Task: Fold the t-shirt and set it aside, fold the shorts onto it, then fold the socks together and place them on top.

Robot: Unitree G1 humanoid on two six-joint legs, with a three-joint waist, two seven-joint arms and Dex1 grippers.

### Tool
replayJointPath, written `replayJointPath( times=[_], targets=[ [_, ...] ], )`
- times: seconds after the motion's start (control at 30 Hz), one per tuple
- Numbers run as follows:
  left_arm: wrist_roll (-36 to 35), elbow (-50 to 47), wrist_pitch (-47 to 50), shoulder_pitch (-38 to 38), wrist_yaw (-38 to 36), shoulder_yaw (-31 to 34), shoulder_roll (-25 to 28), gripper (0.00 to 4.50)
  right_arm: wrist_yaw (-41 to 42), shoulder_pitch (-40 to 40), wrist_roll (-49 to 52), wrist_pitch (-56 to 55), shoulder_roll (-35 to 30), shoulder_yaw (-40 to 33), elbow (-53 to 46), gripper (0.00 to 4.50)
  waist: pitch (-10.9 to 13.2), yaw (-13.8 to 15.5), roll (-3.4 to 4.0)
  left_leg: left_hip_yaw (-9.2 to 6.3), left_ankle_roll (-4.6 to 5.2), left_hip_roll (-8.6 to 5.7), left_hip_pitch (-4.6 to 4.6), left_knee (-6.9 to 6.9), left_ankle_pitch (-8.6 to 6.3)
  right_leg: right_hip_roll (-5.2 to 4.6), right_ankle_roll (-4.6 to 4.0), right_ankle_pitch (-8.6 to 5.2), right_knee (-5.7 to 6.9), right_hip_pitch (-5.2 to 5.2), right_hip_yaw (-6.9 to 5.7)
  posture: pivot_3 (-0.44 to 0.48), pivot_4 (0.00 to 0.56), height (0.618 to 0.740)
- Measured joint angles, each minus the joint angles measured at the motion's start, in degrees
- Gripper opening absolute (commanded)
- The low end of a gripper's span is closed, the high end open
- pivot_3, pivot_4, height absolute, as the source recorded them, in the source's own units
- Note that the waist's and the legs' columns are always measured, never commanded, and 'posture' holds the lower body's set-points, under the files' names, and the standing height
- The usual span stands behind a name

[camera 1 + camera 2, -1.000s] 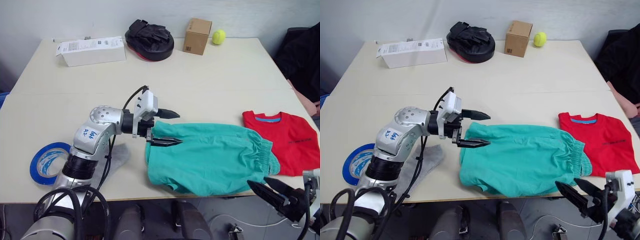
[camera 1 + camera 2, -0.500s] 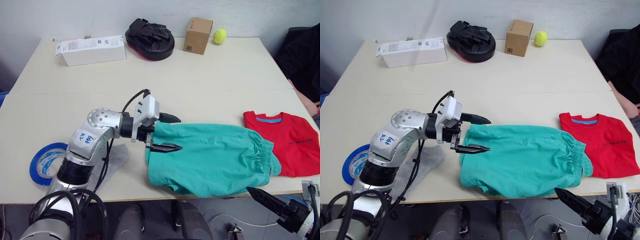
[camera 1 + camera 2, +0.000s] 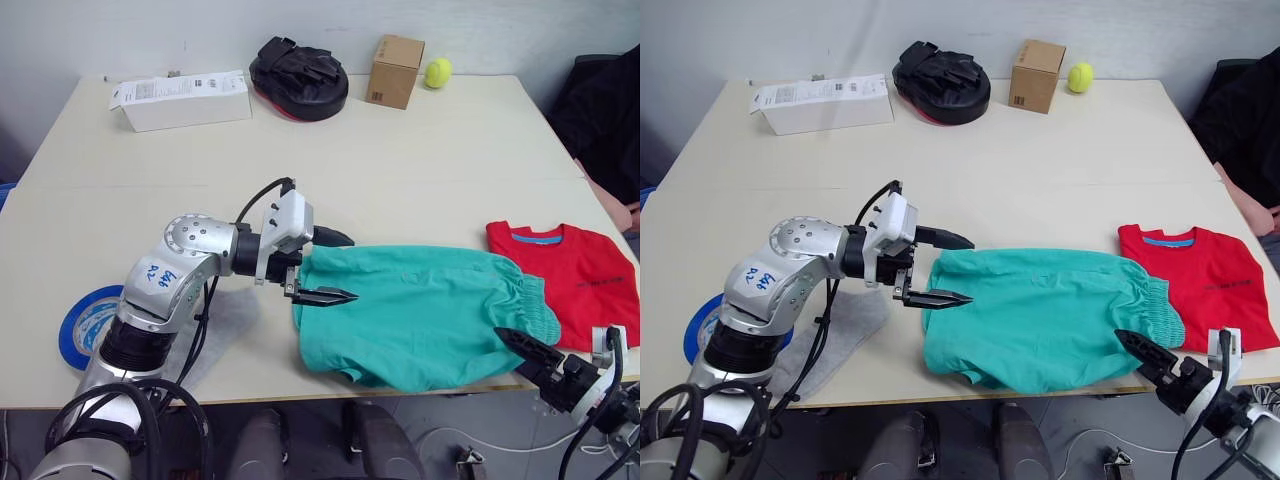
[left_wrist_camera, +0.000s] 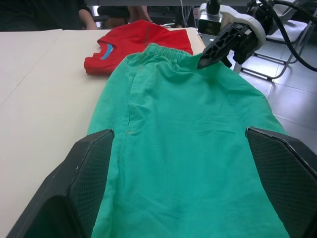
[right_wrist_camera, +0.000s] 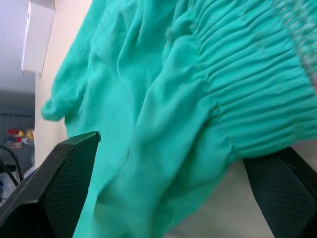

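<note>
The teal-green shorts [image 3: 430, 310] lie spread along the table's near edge. To their right lies the folded red t-shirt [image 3: 585, 275], its near-left corner under the shorts' gathered hem. My left gripper [image 3: 352, 269] is open and straddles the shorts' left end; the left wrist view looks along the shorts [image 4: 183, 139] to the t-shirt [image 4: 133, 44]. My right gripper [image 5: 168, 193] is open at the near right hem of the shorts [image 5: 198, 99], one of its fingers [image 3: 525, 350] just off the table edge. A grey sock [image 3: 840, 320] lies partly under my left arm.
A blue tape roll [image 3: 88, 322] sits at the near left. Along the far edge are a white box [image 3: 180, 100], a black pad [image 3: 300, 75], a cardboard box [image 3: 394, 72] and a tennis ball [image 3: 437, 72]. A person in dark clothes [image 3: 610, 110] sits at the right.
My right gripper has moved down and across to the shorts' near right hem. The left gripper has shifted slightly left and stays open over the shorts' left end.
</note>
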Motion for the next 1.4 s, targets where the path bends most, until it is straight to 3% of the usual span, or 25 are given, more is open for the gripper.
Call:
replayJointPath(
  times=[0.47, 0.57, 0.97, 1.07, 1.2, 1.4],
  targets=[
    [0.01, -0.04, -0.19, -0.06, 0.30, -0.87, 0.35, 4.45, -7.69, -8.47, 0.94, -1.38, 2.82, 2.77, 1.66, 4.50, -0.13, -1.57, -0.20, 0.09, 0.02, 0.01, 0.02, -0.06, -0.03, -0.18, -0.33, 0.13, -0.51, 0.20, 0.00, 0.000, 0.150, 0.740],
    [0.06, -0.04, -0.26, 0.08, 0.39, -1.10, 0.52, 4.50, -9.77, -10.55, 0.16, -2.91, 3.87, 3.96, 1.42, 3.88, -0.13, -1.76, -0.21, 0.09, -0.04, 0.01, 0.04, -0.06, -0.04, -0.19, -0.38, 0.16, -0.51, 0.20, 0.00, 0.000, 0.150, 0.740],
    [0.18, -0.06, -0.72, 1.50, 0.48, -1.29, 1.15, 4.50, -10.60, -12.20, -9.80, -6.46, 6.04, 6.66, -2.71, 0.02, -0.08, -1.74, 0.07, 0.11, 0.10, 0.00, -0.08, -0.22, 0.05, -0.21, -0.26, 0.22, -0.46, -0.05, -0.03, 0.000, 0.150, 0.740],
    [0.19, 0.44, -0.73, 1.40, 0.67, -1.46, 0.44, 3.90, -9.29, -12.01, -12.09, -6.94, 6.13, 7.03, -4.33, 0.00, -0.15, -1.51, 0.19, 0.11, 0.09, 0.00, -0.40, -0.17, 0.05, -0.16, 0.03, 0.35, -0.32, -0.45, -0.03, 0.000, 0.150, 0.740],
    [2.36, 2.59, -2.70, 2.11, 0.54, -5.88, -1.56, 2.63, -7.69, -12.24, -14.28, -7.23, 6.17, 7.54, -6.82, 0.00, -0.17, -1.01, 0.28, 0.14, 0.07, 0.00, -0.74, -0.04, 0.09, -0.02, 0.37, 0.48, -0.08, -0.85, 0.00, 0.000, 0.150, 0.740],
    [9.04, 14.15, -10.30, 3.27, 0.98, -13.06, -8.01, 0.60, -5.83, -13.40, -17.48, -7.98, 6.15, 8.86, -9.56, 0.00, -0.17, -0.96, 0.30, 0.14, 0.10, -0.02, -0.78, 0.06, 0.11, 0.04, 0.39, 0.49, 0.00, -0.89, 0.03, 0.000, 0.150, 0.740]
  ],
)
